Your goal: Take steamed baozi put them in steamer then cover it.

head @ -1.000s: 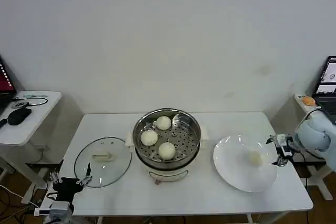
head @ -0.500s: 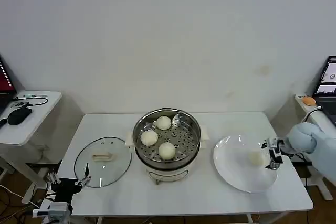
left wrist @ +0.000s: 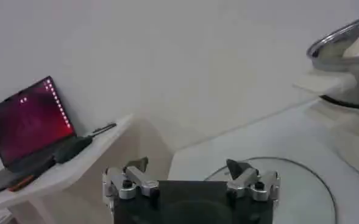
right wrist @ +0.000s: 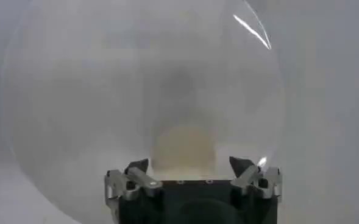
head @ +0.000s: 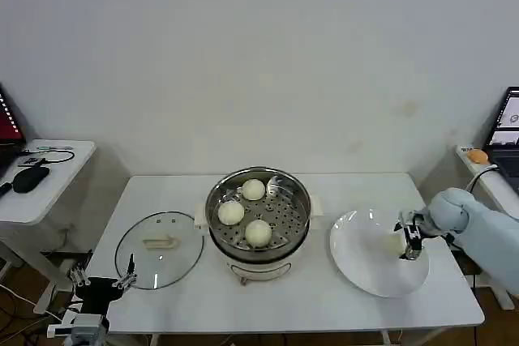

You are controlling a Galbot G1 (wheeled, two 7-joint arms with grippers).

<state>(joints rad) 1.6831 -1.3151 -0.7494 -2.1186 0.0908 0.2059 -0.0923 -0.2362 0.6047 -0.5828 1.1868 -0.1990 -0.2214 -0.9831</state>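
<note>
Three baozi (head: 258,232) lie on the perforated tray of the steel steamer (head: 217,237) at the table's middle. One more baozi (head: 393,242) (right wrist: 184,143) rests on the white plate (head: 361,269) at the right. My right gripper (head: 408,238) (right wrist: 190,165) is open, low over the plate, its fingers reaching to either side of that bun's right end. The glass cover (head: 159,249) (left wrist: 301,189) with its cream handle lies flat at the table's left. My left gripper (head: 104,284) (left wrist: 188,168) hangs open at the table's front left corner, next to the cover.
A side table (head: 40,192) with a laptop and a mouse stands at the left. Another desk with a screen (head: 504,131) stands at the right, behind my right arm. Bare tabletop lies in front of the steamer and between it and the plate.
My right gripper has moved left from the plate's right rim in over the plate, up to the baozi. The left arm has drifted slightly sideways.
</note>
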